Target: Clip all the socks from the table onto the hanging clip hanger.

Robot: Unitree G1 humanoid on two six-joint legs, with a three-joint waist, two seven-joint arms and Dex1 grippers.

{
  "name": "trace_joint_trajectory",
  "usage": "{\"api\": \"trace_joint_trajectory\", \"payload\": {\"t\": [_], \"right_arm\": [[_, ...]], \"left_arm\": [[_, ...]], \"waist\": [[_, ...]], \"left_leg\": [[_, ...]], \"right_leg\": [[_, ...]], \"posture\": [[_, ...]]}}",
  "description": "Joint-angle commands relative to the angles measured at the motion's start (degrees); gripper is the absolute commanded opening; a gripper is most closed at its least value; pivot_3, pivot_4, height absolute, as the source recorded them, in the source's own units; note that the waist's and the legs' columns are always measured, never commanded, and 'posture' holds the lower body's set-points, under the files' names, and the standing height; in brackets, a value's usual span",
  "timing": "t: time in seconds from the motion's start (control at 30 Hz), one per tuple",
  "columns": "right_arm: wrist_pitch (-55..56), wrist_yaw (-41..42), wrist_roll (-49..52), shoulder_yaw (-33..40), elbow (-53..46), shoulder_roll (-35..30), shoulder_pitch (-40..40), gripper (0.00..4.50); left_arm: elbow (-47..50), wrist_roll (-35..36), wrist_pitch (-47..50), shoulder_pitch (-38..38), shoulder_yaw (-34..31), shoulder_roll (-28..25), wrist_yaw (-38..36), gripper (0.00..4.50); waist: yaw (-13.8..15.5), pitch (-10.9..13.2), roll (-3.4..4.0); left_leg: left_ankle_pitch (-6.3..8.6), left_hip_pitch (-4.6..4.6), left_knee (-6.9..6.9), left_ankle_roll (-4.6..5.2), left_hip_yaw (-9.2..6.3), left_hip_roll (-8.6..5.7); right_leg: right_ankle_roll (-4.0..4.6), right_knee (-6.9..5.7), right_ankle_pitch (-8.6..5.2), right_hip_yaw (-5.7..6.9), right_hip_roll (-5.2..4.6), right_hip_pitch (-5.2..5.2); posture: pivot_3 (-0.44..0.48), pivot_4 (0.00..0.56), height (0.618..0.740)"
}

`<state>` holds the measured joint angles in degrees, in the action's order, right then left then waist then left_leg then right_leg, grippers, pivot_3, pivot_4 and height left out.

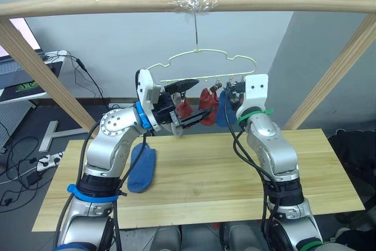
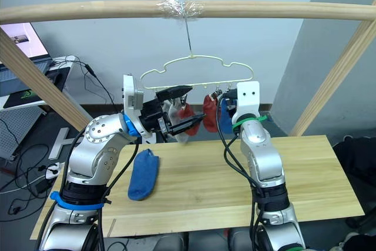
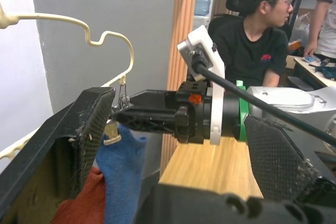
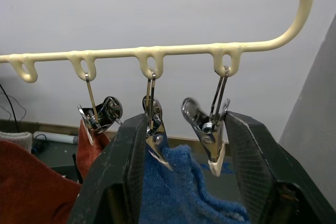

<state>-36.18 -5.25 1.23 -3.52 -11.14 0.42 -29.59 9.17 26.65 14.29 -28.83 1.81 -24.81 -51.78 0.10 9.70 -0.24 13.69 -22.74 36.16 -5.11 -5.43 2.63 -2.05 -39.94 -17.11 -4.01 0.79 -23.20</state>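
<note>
Clip hanger: pale yellow-green wire, hooked on a taped spot of the round wooden rail; it hangs above the far edge of the surface.

Hung socks: the head views show two rust red socks and a blue hung sock side by side under the clips, with a light grey sock further towards the robot's left, partly behind the left gripper.

Blue sock on the surface: lies flat near the robot's left side, well apart from the hanger, touched by neither gripper.

Left gripper: raised beside the hung socks, fingers spread, nothing between them. In the left wrist view its two black fingers frame the other arm's gripper, the blue fabric and a bit of red fabric.

Right gripper: held up at the hanger's right end. In the right wrist view its fingers stand spread on either side of the end clip, which hangs empty; they do not pinch it. The neighbouring clip bites the top of the blue sock, just beside one finger. A further clip holds red fabric.

Left wrist view extras: a seated person in a dark shirt in the background, and another person's arm at the edge.

Head view extras: a laptop and cables on the robot's left.
</note>
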Motion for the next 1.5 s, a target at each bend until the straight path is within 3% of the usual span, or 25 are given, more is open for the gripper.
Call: {"api": "trace_joint_trajectory", "payload": {"t": [0.03, 0.53, 0.67, 1.5], "right_arm": [[1.51, -0.98, -0.74, 0.95, -0.66, 0.56, -1.04, 2.37], [1.4, -1.98, -1.27, 2.79, 0.68, 0.42, -0.92, 2.37], [1.52, -1.39, -1.24, 2.43, 0.61, 0.22, -0.96, 1.14], [4.87, -0.65, -1.2, 3.24, 7.54, -1.02, -5.11, 1.14]], "left_arm": [[2.12, 0.35, -1.28, -0.3, -1.01, 0.12, 0.44, 4.5], [2.75, 0.48, -0.91, 0.39, -1.04, -0.19, 0.42, 4.5], [2.71, 0.5, -0.89, 0.38, -1.04, -0.22, 0.38, 4.5], [2.27, 0.38, -0.99, -0.26, -0.97, -0.01, 0.5, 4.5]], "waist": [[-0.01, 0.0, 0.0], [-0.01, 0.0, 0.0], [-0.02, 0.0, 0.0], [-0.04, 0.0, 0.0]], "left_leg": [[0.0, 0.0, 0.0, 0.0, 0.0, 0.0], [0.0, 0.0, 0.0, 0.0, 0.0, 0.0], [0.0, 0.01, 0.0, 0.0, 0.0, 0.0], [0.0, 0.0, -0.01, 0.01, 0.01, 0.0]], "right_leg": [[0.0, 0.0, 0.0, 0.0, 0.0, 0.0], [0.0, 0.0, 0.0, 0.0, 0.0, 0.0], [0.0, 0.0, 0.0, 0.0, 0.0, 0.0], [0.0, 0.01, 0.0, 0.0, 0.0, 0.0]], "posture": [[0.153, 0.123, 0.74], [0.156, 0.133, 0.74], [0.154, 0.136, 0.74], [0.157, 0.141, 0.74]]}}
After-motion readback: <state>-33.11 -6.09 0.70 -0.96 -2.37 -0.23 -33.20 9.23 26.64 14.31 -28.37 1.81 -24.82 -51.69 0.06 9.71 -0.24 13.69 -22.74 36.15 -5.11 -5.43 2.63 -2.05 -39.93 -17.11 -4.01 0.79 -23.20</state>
